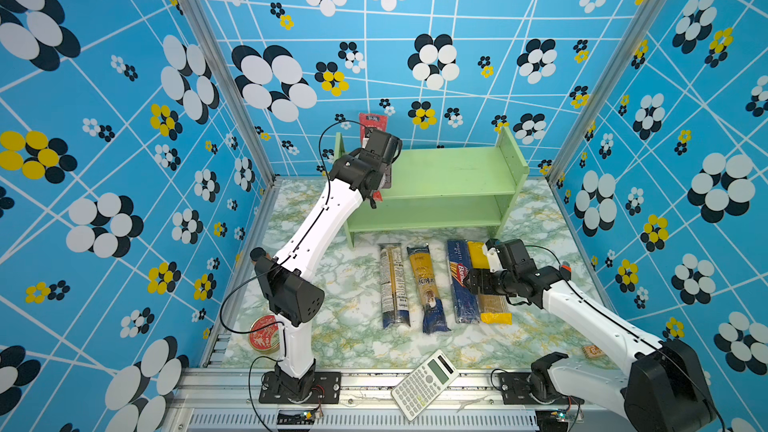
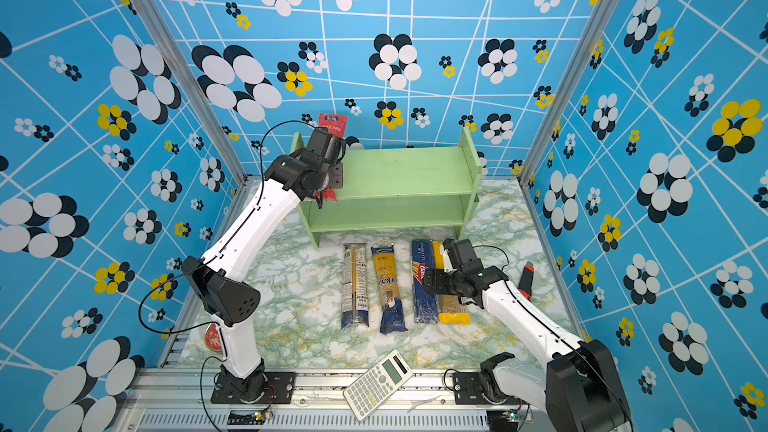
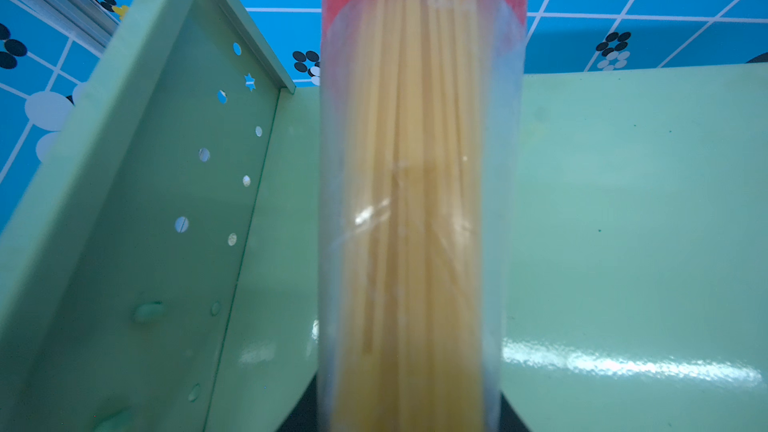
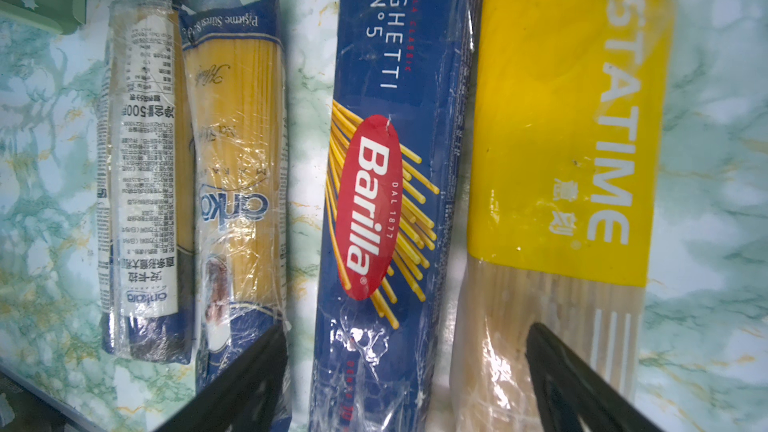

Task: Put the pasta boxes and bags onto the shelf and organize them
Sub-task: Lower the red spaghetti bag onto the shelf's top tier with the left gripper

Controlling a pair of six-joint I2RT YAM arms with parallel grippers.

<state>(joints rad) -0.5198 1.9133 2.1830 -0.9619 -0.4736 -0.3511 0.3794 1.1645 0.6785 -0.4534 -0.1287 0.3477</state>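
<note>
Over the shelf's nine o'clock end, the left gripper sits at the top board's front edge, and the red bag runs straight out from it. On the left wrist camera the bag fills the middle of the picture, with spaghetti showing through clear film and a red band at the far end. The fingers only just show on both sides of it at the bottom, so I cannot tell whether they clamp it. In both top views the bag runs twelve to six near the left side panel, one red end rising past the back edge and the other poking over the front.

On my other arm, the right gripper hangs over the row of packs on the table at the shelf's six o'clock. Its fingers stand wide apart astride the box. One is over the yellow-navy bag's edge, the other over the yellow bag, which lies just beside the box at its three o'clock. The clear-navy bag lies at the row's nine o'clock end.
</note>
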